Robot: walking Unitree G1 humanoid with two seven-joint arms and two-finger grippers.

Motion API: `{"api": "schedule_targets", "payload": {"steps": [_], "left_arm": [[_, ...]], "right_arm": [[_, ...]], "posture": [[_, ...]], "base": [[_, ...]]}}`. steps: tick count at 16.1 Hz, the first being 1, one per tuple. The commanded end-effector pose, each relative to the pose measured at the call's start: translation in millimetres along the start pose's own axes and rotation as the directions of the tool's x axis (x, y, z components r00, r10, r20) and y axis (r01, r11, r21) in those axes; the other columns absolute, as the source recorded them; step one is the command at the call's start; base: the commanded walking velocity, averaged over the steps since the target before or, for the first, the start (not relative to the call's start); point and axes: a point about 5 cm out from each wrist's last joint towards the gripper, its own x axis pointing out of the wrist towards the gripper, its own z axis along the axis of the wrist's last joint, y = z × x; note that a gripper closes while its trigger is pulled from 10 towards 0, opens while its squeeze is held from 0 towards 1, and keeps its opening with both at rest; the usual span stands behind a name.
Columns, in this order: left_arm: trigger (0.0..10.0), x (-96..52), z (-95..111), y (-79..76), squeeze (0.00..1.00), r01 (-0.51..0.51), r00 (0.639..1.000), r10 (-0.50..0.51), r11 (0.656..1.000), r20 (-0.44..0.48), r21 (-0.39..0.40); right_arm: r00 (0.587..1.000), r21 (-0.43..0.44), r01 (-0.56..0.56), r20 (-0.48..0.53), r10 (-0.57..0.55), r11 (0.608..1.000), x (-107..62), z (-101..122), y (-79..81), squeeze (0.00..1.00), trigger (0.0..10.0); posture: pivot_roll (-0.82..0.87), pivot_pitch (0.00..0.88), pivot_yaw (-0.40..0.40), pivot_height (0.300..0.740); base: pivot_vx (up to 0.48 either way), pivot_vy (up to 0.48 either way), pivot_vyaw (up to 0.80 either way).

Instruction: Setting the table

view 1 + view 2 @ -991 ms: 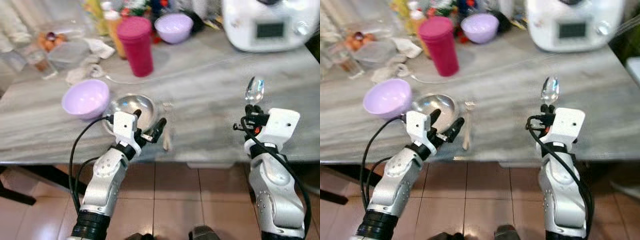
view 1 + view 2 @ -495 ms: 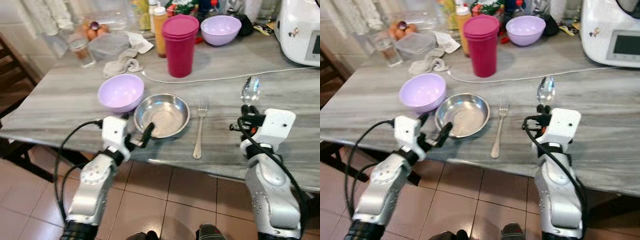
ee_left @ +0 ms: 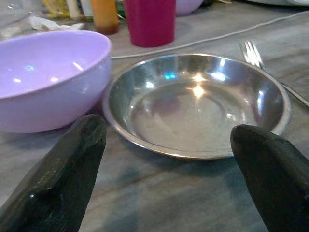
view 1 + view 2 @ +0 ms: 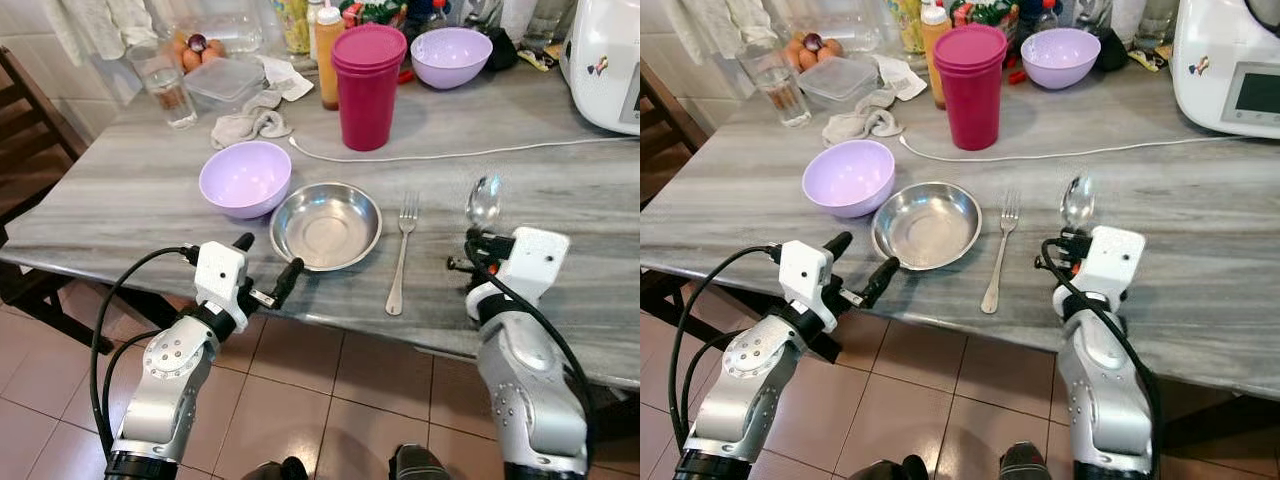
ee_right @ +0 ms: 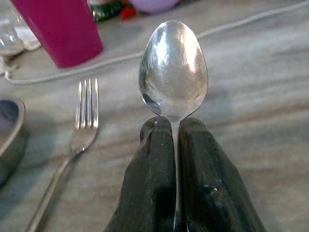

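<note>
A steel plate (image 4: 326, 225) lies near the front edge of the grey table (image 4: 560, 190), with a fork (image 4: 400, 252) just right of it. My right gripper (image 4: 474, 237) is shut on a metal spoon (image 4: 484, 202) whose bowl points away from me, held over the table right of the fork. The right wrist view shows the spoon bowl (image 5: 173, 68) above the closed fingers (image 5: 154, 174). My left gripper (image 4: 268, 262) hangs open at the table's front edge, just short of the plate (image 3: 198, 106). A lilac bowl (image 4: 245, 178) sits left of the plate.
A magenta tumbler (image 4: 368, 86), a second lilac bowl (image 4: 451, 55), a white cable (image 4: 450, 155), a drinking glass (image 4: 168, 88), a cloth (image 4: 252, 122) and a lidded container (image 4: 225, 80) stand farther back. A white appliance (image 4: 610, 60) occupies the far right. A chair (image 4: 25, 130) is at left.
The camera has shifted, so the scene sits differently. My right gripper with the spoon has come lower and slightly left, toward the fork. The left gripper stays open near the plate.
</note>
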Motion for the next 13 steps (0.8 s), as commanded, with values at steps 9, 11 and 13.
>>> {"api": "schedule_targets", "payload": {"steps": [9,11,13], "left_arm": [[10.0,-9.8,3,-7.6,0.00,0.174,0.985,-0.173,0.985,0.008,-0.013],[10.0,-10.2,2,-9.6,0.00,0.181,0.983,-0.181,0.983,0.006,-0.017],[10.0,-10.5,2,-9.8,0.00,0.185,0.983,-0.185,0.982,0.004,-0.019]], "right_arm": [[0.991,0.122,-0.047,-0.119,0.061,0.991,13.1,-4,29.3,0.00,10.0],[0.984,0.127,-0.030,-0.170,0.051,0.991,12.1,-13,28.1,0.00,10.0],[0.978,0.124,-0.030,-0.204,0.055,0.992,11.5,-19,28.3,0.00,10.0]], "posture": [[-0.29,0.202,0.109,0.740],[-0.29,0.204,0.109,0.740],[-0.29,0.204,0.109,0.740]], "base": [[0.000,0.000,0.00],[0.000,0.000,0.00],[0.000,0.000,0.00]]}}
